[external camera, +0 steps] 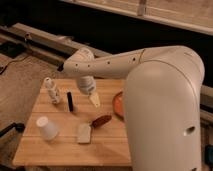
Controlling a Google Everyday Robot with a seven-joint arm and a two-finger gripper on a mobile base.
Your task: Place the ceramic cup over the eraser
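The ceramic cup [47, 128], small, white and upside down, stands near the front left of the wooden table [50, 150]. The eraser [70, 101], a narrow black bar, lies behind it toward the table's middle. My gripper [94, 101] hangs from the white arm above the table's centre, to the right of the eraser and well away from the cup. Its pale fingers point downward and nothing shows between them.
A slim white bottle-like figure [51, 90] stands at the back left. A flat pale grey block [84, 133] and a reddish-brown oval thing [101, 120] lie in the middle. An orange-rimmed dish [118, 104] sits partly behind my bulky white arm [165, 105] on the right.
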